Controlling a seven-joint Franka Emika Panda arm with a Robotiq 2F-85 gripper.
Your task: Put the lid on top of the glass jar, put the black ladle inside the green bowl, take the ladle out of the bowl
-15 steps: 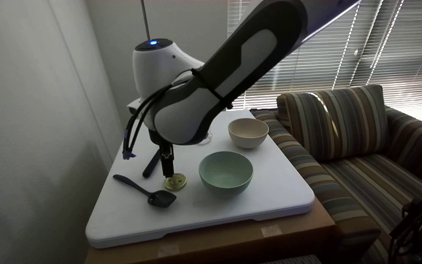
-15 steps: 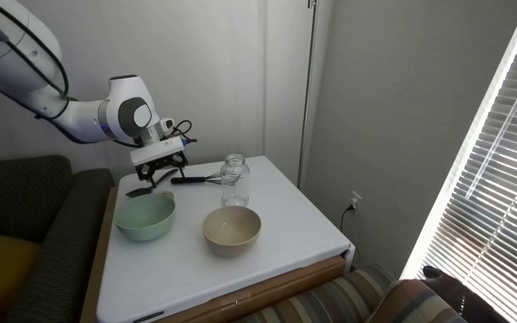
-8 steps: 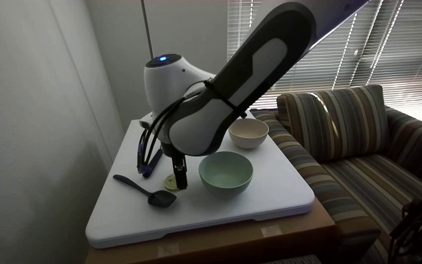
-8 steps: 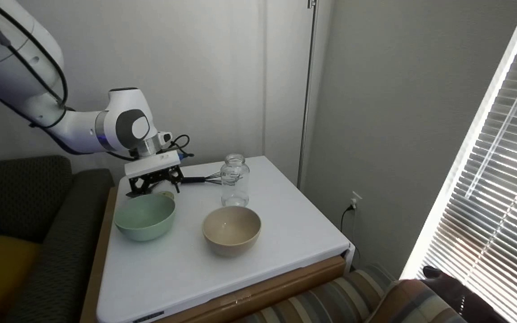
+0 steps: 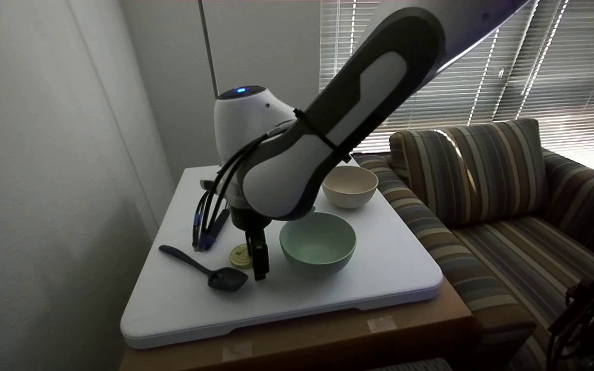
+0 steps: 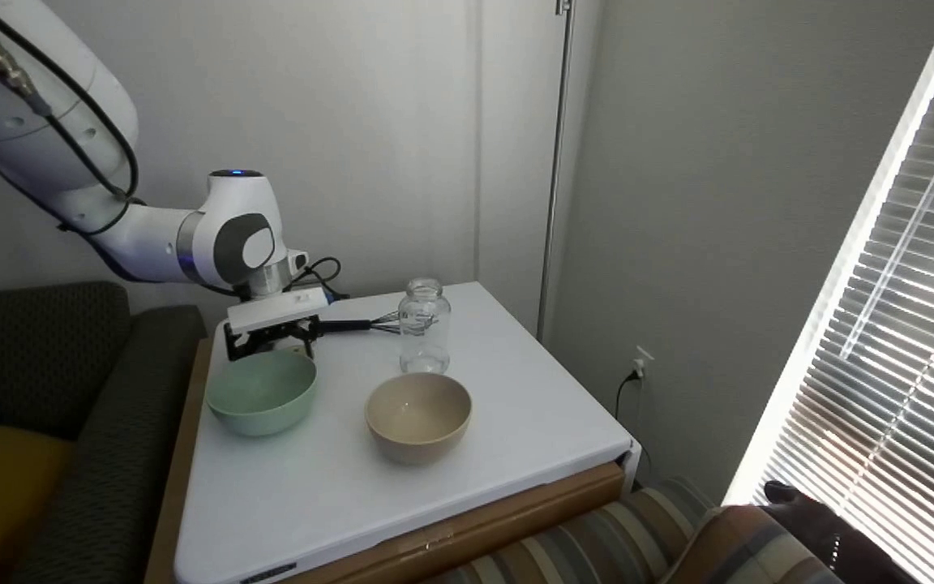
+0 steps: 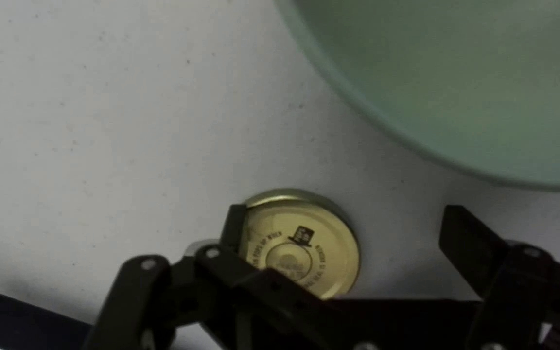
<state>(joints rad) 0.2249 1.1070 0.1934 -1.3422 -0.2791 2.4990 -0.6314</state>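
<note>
The yellowish lid [image 7: 304, 243] lies flat on the white table between the fingers of my gripper [image 7: 345, 218], which is open. Its rim is beside the left finger [image 7: 234, 226], with a wide gap to the right finger; whether the left one touches it I cannot tell. The green bowl [image 5: 317, 242] stands close by, its rim curving across the upper right of the wrist view. The black ladle [image 5: 227, 279] lies on the table beside the lid in an exterior view. Upright and uncovered, the glass jar [image 6: 425, 332] stands farther back.
A cream bowl [image 6: 418, 414] stands near the glass jar. The black whisk [image 6: 345, 325] lies behind the gripper, its handle [image 7: 22, 321] showing at the lower left of the wrist view. A wall and a striped armchair [image 5: 467, 175] flank the table [image 5: 359, 281].
My gripper has come down and shifted toward the ladle's scoop and the green bowl, so its fingers now stand low around the lid. It has stayed open.
</note>
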